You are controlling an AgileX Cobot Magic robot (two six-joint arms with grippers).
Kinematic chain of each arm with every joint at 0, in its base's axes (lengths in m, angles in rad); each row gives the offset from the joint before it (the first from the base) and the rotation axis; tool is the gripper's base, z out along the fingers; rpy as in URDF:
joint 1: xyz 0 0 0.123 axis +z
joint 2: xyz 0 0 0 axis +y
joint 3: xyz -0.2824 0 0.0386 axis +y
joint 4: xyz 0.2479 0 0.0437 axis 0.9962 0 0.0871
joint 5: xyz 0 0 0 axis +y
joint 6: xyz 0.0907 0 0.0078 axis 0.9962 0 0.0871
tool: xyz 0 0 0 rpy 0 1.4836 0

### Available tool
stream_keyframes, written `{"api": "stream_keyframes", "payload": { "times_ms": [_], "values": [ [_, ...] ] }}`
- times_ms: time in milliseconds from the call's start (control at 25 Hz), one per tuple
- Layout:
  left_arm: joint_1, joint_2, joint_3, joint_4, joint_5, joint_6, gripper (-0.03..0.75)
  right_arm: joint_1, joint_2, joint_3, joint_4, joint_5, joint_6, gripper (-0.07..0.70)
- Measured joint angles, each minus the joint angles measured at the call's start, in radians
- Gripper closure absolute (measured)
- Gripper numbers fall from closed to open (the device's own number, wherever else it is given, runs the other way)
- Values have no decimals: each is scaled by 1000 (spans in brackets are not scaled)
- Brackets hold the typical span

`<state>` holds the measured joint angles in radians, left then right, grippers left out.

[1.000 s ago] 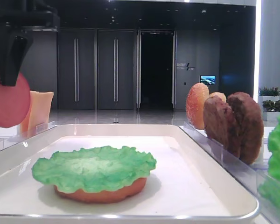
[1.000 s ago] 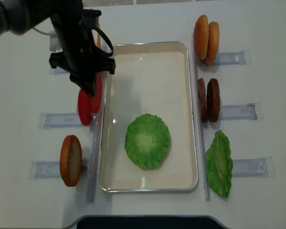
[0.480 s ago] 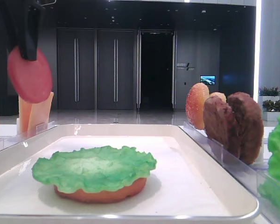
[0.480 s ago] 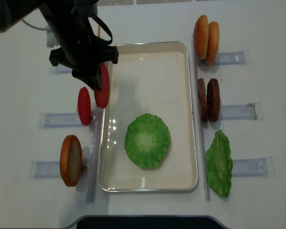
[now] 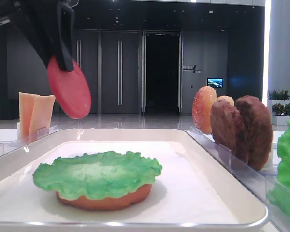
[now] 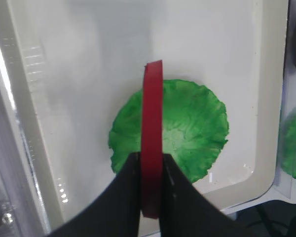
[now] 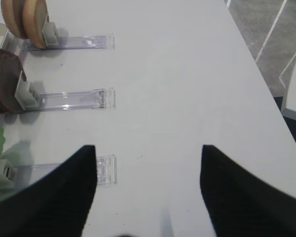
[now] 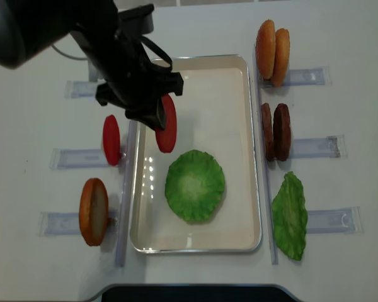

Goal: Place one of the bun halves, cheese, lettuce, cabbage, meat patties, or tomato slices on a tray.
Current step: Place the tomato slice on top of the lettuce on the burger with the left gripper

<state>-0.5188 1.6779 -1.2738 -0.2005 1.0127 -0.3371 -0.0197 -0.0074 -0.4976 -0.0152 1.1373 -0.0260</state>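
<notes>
The left pincer [image 6: 149, 182] clamps a tomato slice [image 8: 166, 123] on edge, held in the air above the tray [image 8: 236, 66], just inside its left rim. Bare tray floor lies beneath; the lettuce [image 8: 194, 185] on a bun half [image 5: 106, 200] sits nearer. The right pincer [image 7: 148, 192] stands wide over bare counter [image 7: 187, 74].

**Tomato slice over tray**

Red tomato slice [image 8: 166, 123] hangs on edge above white tray [image 8: 195, 64], w/ lettuce [image 8: 194, 185] lying flat on a bun half [image 5: 106, 200] below. Second tomato slice [image 8: 111, 139] stands upright off tray's left rim.
</notes>
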Motion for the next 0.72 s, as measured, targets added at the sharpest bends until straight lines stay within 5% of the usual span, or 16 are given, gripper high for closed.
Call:
{"api": "stream_keyframes", "payload": {
  "times_ms": [120, 720],
  "values": [
    [-2, -22, 83, -109, -81, 64, 660, 0, 0, 0, 0, 0, 0, 170],
    [-35, -28, 244, -382, -234, 326, 660, 0, 0, 0, 0, 0, 0, 170]
  ]
}}
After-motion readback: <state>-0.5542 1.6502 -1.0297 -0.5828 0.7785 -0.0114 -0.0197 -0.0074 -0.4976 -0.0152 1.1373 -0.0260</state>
